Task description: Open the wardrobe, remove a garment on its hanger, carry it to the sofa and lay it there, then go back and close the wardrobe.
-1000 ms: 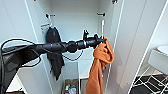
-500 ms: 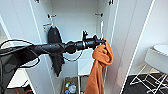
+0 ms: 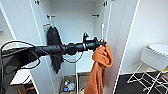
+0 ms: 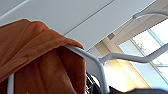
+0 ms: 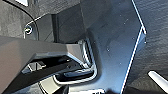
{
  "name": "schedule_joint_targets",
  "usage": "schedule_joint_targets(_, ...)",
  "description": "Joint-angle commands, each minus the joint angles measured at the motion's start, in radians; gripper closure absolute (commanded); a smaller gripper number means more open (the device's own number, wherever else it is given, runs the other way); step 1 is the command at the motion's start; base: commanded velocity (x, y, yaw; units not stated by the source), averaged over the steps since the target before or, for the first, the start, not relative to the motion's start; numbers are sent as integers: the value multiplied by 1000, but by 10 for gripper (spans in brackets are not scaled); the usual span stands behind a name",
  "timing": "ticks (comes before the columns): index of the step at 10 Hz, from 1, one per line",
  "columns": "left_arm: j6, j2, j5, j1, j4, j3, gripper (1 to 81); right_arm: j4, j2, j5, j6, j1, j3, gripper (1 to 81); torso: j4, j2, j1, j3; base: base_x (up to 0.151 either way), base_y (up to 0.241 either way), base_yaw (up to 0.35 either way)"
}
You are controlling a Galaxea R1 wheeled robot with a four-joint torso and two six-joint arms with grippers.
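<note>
The garment (image 3: 98,71), an orange sweatshirt, hangs in long loose folds just in front of the open wardrobe (image 3: 75,30), at the right side of its opening, beside the right-hand door. Its upper part is bunched over the thin white hanger (image 3: 102,31), whose stem rises straight above the cloth. From the left wrist camera the orange fabric (image 4: 37,57) is draped over the hanger's white shoulder (image 4: 95,62), with the bright ceiling and a window behind it.

The left tool (image 3: 102,43) sits right at the top of the garment, where the hanger meets the cloth. It appears to be gripping the hanger there, though I cannot tell how its fingers stand. The long black left arm (image 3: 57,49) reaches across from the left, roughly level, with a cable looping under it.

Deeper in the wardrobe, to the left, a black T-shirt (image 3: 55,47) hangs on its own hanger from a hook high up. On the wardrobe floor lies a box (image 3: 68,86) with small coloured items. Far to the right, by the white wall, stands a white chair (image 3: 155,60) with thin metal legs on a dark floor.

The right wrist camera shows dark robot parts over a dark woven floor; the right tool's state I cannot tell
</note>
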Motion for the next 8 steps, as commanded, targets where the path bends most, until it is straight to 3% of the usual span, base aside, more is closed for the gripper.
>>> schedule_joint_targets(1,14,-1,-114,-206,41,2,811,5,9,-59,-4,34,7,10,0,0,0,0,-103,0,0)
schedule_joint_targets(5,16,-7,-115,-181,52,14,811,4,11,-59,-4,35,7,10,0,0,-1,0,-20,0,0)
schedule_joint_targets(8,14,-46,-103,-137,114,57,811,4,9,-59,-4,37,5,10,0,0,0,0,0,0,0)
